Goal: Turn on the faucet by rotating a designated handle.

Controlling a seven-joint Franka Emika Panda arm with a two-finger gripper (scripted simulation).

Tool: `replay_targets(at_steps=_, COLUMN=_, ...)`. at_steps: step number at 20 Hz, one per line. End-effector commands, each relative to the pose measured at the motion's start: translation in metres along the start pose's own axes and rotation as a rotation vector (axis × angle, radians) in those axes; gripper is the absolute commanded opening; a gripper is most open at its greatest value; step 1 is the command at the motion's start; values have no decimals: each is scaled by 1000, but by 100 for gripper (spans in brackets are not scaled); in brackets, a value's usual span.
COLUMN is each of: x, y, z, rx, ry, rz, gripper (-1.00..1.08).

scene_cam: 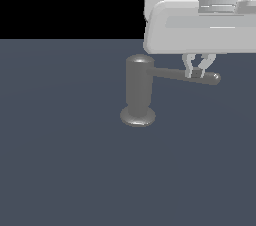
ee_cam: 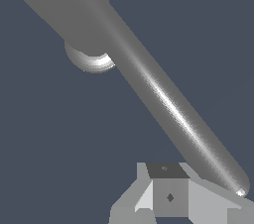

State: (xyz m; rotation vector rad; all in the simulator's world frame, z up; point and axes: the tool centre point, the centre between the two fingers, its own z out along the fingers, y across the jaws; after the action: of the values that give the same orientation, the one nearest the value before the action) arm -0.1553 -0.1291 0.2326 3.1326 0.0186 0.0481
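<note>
The faucet [scene_cam: 138, 90] stood upright on the dark blue-grey counter [scene_cam: 60, 160], a matte grey cylinder with a rounded top and a flared round base resting flat on the surface. From the upper part of the faucet the handle [scene_cam: 185, 75], a thin straight grey rod with a rounded tip, jutted out toward the exterior view's right, sloping slightly downward away from the faucet. The robot's pale hand hung directly above the handle, well to the side of the faucet body, and its fingers [scene_cam: 196, 68] pointed down onto the outer stretch of the rod, short of the rounded tip. The two light fingertips [scene_cam: 189, 66] stood a little apart, their ends overlapping the handle in the exterior view, seemingly both on the same side of it; whether they actually pressed on the rod could not be told. In the wrist view the handle [ee_cam: 168, 104] ran as a long, glossy bar from the faucet [ee_cam: 74, 15] toward the camera, its tip lying just beside one blocky grey finger [ee_cam: 168, 196], with the faucet's base showing beyond the body.
</note>
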Motion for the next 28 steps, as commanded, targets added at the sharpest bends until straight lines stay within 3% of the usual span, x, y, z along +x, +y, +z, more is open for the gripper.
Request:
replay_targets(at_steps=1, x=-11, y=22, z=12, rx=8, ry=-31, rz=30, gripper=-100)
replay_targets(at_steps=2, x=-11, y=22, z=12, rx=8, ry=-31, rz=30, gripper=-100)
replay_targets(at_steps=3, x=4, y=7, z=-2, rx=-2, ry=7, rz=-3, gripper=-100)
replay_targets(at_steps=28, x=64, y=63, z=7, rx=3, ry=-12, rz=13, gripper=-100)
